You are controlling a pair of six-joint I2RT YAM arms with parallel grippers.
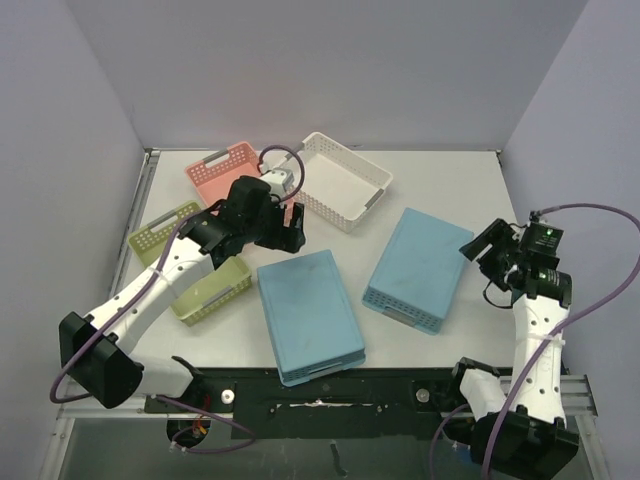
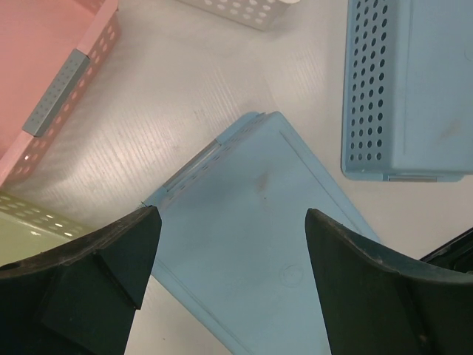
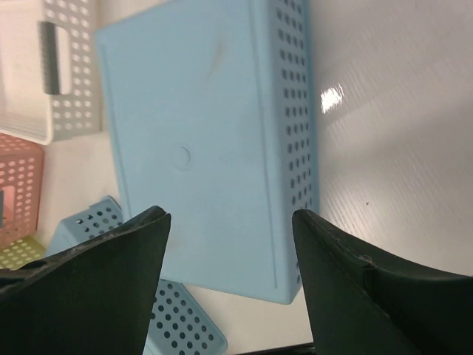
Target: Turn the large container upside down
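Two large blue perforated containers lie with their flat bottoms up. One (image 1: 310, 315) is near the table's front centre, the other (image 1: 418, 268) to its right. My left gripper (image 1: 290, 228) is open and empty, hovering over the far corner of the centre container (image 2: 259, 222); the other container (image 2: 406, 89) shows at upper right in the left wrist view. My right gripper (image 1: 482, 250) is open and empty, just right of the right container (image 3: 199, 148), which fills the right wrist view. A corner of the centre container (image 3: 170, 318) shows below it.
A white basket (image 1: 335, 180) stands at the back centre, a pink basket (image 1: 225, 170) at the back left, and a green basket (image 1: 195, 265) under my left arm. They also show in the left wrist view: pink (image 2: 44, 74), green (image 2: 29, 214), white (image 2: 244, 11).
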